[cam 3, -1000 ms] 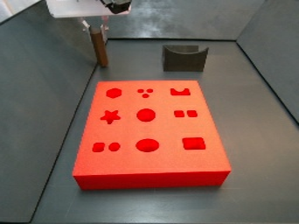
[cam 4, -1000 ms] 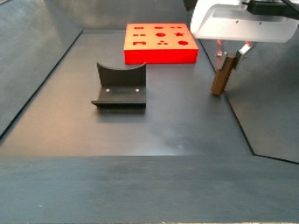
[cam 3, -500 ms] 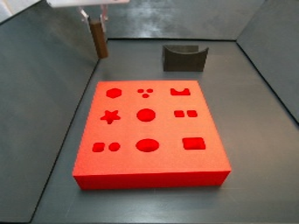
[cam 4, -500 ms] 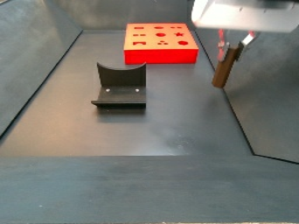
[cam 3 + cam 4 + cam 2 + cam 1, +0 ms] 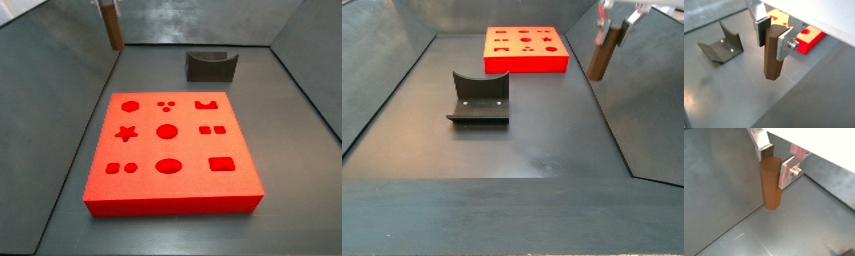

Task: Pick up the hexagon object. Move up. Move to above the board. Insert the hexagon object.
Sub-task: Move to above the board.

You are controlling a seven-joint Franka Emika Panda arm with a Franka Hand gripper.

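Higher now, the end effector (image 5: pixel 776 159) grips the hexagon object (image 5: pixel 771 183) clear of the tabletop (image 5: pixel 516 140); travel toward the board (image 5: pixel 170 150) seems next.

End effector (image 5: pixel 771 31) is held high, clamped on the hexagon object (image 5: pixel 771 54), well clear of the surface (image 5: pixel 287 130). Open air is seen toward the board (image 5: pixel 168 146); only the fixture (image 5: pixel 478 99) stands aside.

Even, soft light; faint sheen on the grey floor (image 5: pixel 543 150); gripper (image 5: pixel 777 159) close-up slightly blurred, high above it
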